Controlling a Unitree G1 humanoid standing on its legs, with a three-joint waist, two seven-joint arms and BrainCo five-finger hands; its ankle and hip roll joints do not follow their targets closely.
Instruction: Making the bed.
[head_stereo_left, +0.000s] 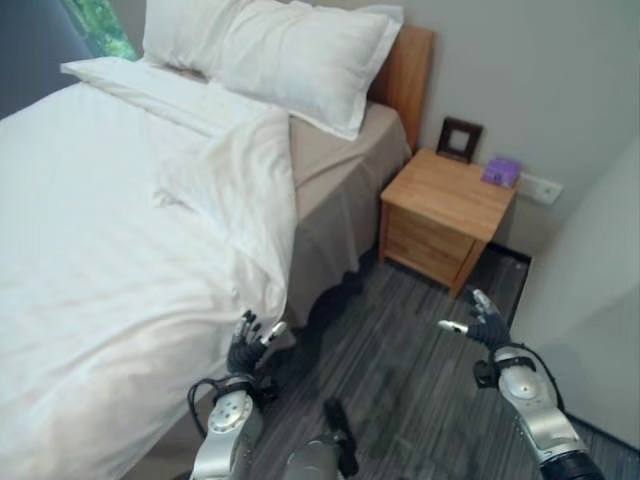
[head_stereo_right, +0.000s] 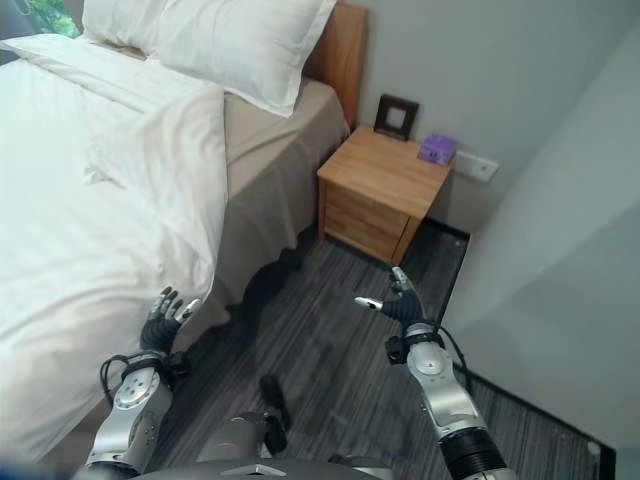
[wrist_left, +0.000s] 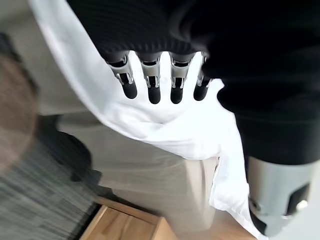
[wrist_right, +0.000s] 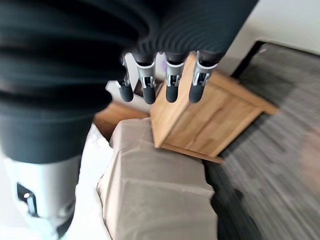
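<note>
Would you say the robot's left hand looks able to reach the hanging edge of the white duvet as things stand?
Probably yes: the left hand hovers open just below the white duvet's drooping corner at the bedside, with nothing between them.

The strip of grey floor (head_stereo_left: 420, 380) between the bed (head_stereo_left: 340, 200) on the left and the pale wall (head_stereo_left: 590, 300) on the right lies open, and both hands hang over it with straight fingers, the left hand (head_stereo_left: 248, 345) just beside the hanging white duvet (head_stereo_left: 120, 260), the right hand (head_stereo_left: 484, 322) nearer the wall. At the far end the wooden nightstand (head_stereo_left: 440, 215) closes the strip, carrying a dark frame (head_stereo_left: 459, 139) and a purple box (head_stereo_left: 501, 171). Two pillows (head_stereo_left: 280, 50) are stacked against the headboard (head_stereo_left: 405, 75).
</note>
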